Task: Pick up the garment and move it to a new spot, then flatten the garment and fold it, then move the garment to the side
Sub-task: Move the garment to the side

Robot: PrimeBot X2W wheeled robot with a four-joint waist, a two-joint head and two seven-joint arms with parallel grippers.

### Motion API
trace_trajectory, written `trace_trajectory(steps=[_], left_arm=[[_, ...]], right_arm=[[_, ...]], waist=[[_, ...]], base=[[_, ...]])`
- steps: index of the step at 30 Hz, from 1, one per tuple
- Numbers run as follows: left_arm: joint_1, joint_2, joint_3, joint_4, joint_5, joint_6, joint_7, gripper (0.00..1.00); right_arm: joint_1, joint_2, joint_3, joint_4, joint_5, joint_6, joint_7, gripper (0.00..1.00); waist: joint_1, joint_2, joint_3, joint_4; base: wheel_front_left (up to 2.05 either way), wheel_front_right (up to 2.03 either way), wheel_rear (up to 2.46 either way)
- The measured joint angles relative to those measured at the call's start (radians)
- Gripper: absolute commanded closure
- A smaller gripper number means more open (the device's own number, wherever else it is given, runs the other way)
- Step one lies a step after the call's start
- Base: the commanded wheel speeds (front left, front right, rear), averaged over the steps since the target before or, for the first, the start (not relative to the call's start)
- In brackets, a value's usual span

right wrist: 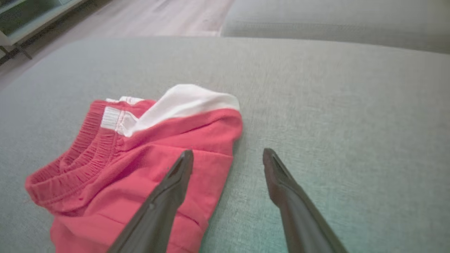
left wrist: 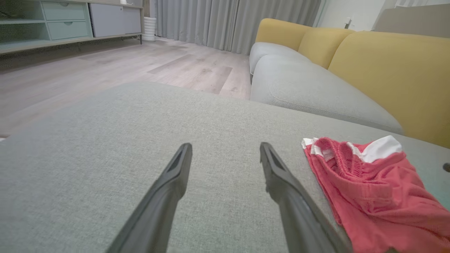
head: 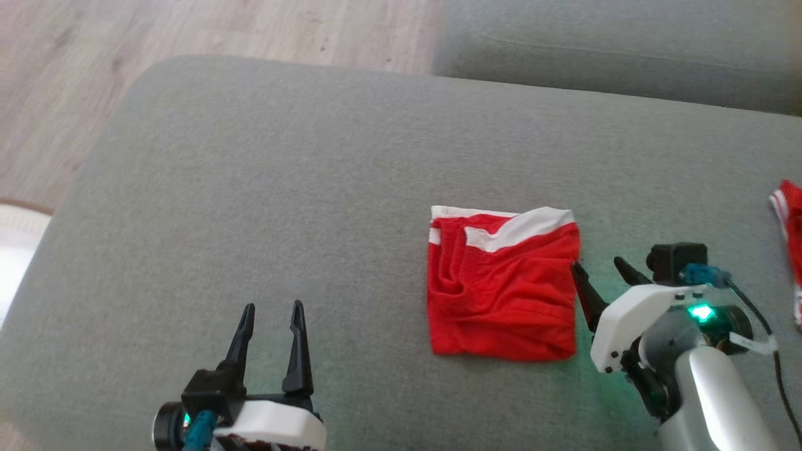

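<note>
The garment (head: pixel 501 288) is a pair of red shorts with white trim, folded into a rough square on the grey cushion (head: pixel 282 188). It also lies at the lower right of the left wrist view as the garment (left wrist: pixel 372 189) and at the lower left of the right wrist view as the garment (right wrist: pixel 140 154). My right gripper (head: pixel 598 266) stands open at the garment's right edge, its left finger (right wrist: pixel 168 189) over the red cloth and nothing held. My left gripper (head: pixel 272 310) is open over bare cushion, well left of the garment.
Another red and white piece of cloth (head: pixel 791 244) lies at the cushion's right edge. A second grey seat (head: pixel 614 50) with yellow backrests (left wrist: pixel 386 66) lies beyond. Wooden floor (head: pixel 156 31) runs past the cushion's far left; a pale cabinet (left wrist: pixel 52 21) stands across it.
</note>
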Motion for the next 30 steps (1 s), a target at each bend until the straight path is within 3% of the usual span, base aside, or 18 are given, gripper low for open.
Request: trace_trajectory(steps=[11, 12, 14, 16, 17, 25, 30], left_arm=[[-0.01, -0.025, -0.014, 0.045, -0.006, -0.012, -0.025, 0.0], [-0.01, -0.026, -0.015, 0.047, -0.006, -0.013, -0.026, 0.0], [-0.011, -0.026, -0.015, 0.051, -0.006, -0.013, -0.03, 0.0], [-0.012, -0.027, -0.016, 0.052, -0.008, -0.013, -0.034, 0.0], [-0.015, -0.027, -0.018, 0.053, -0.01, -0.013, -0.034, 0.0], [-0.069, -0.028, -0.035, 0.049, 0.004, -0.021, -0.035, 0.0], [-0.119, -0.03, -0.063, 0.03, 0.025, -0.029, -0.032, 0.0]], right_arm=[[-0.05, 0.0, -0.035, 0.136, 0.006, 0.0, 0.112, 0.03], [-0.056, -0.001, -0.035, 0.138, 0.009, 0.0, 0.115, 0.41], [-0.071, -0.001, -0.029, 0.145, 0.016, 0.0, 0.118, 0.66], [-0.079, -0.001, -0.013, 0.149, 0.016, 0.0, 0.121, 0.8], [-0.085, -0.001, -0.005, 0.151, 0.016, 0.0, 0.12, 1.0], [-0.123, -0.003, 0.006, 0.119, -0.014, 0.0, 0.086, 1.0], [-0.128, -0.054, -0.017, 0.021, -0.019, 0.0, 0.088, 1.0]], waist=[[0.0, 0.0, 0.049, 0.082], [0.0, 0.0, 0.052, 0.084], [0.0, 0.0, 0.057, 0.084], [0.0, 0.0, 0.063, 0.079], [0.0, 0.0, 0.065, 0.074], [0.0, 0.0, 0.09, 0.0], [0.0001, 0.0, 0.112, -0.087]], base=[[0.0, 0.0, 0.0], [0.0, 0.0, 0.0], [0.0, 0.0, 0.0], [0.0, 0.0, 0.0], [0.0, 0.0, 0.0], [0.0, 0.0, 0.0], [0.0, 0.0, 0.0]])
